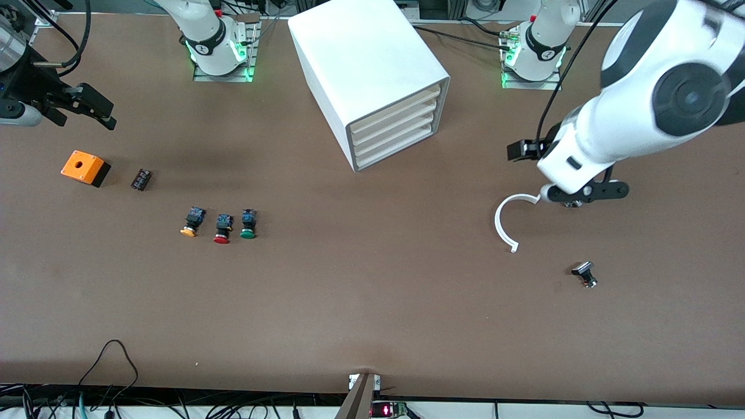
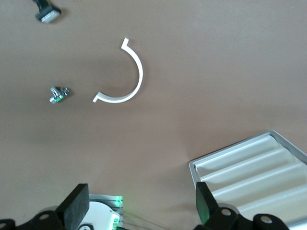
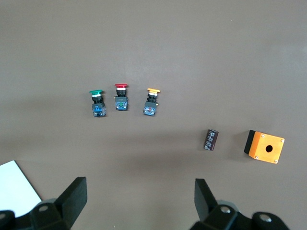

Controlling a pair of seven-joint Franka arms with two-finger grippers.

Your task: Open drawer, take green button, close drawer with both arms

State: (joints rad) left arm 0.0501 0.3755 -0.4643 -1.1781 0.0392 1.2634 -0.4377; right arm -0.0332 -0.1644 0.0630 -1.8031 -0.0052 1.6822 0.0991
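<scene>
The white cabinet (image 1: 372,70) stands at the table's middle, near the bases, with all four drawers (image 1: 396,131) shut; they also show in the left wrist view (image 2: 254,172). The green-capped button (image 1: 248,224) lies on the table beside a red-capped one (image 1: 222,228) and an orange-capped one (image 1: 192,222). In the right wrist view the green button (image 3: 97,103) lies apart from my fingers. My right gripper (image 1: 96,110) (image 3: 140,203) is open and empty over the right arm's end of the table. My left gripper (image 1: 582,195) (image 2: 140,206) is open and empty beside a white arc.
A white C-shaped arc (image 1: 505,224) (image 2: 125,79) and a small black part (image 1: 584,273) (image 2: 47,12) lie toward the left arm's end. A small metal part (image 2: 58,94) lies beside the arc. An orange box (image 1: 85,168) (image 3: 265,146) and a black cylinder (image 1: 140,179) (image 3: 211,139) lie toward the right arm's end.
</scene>
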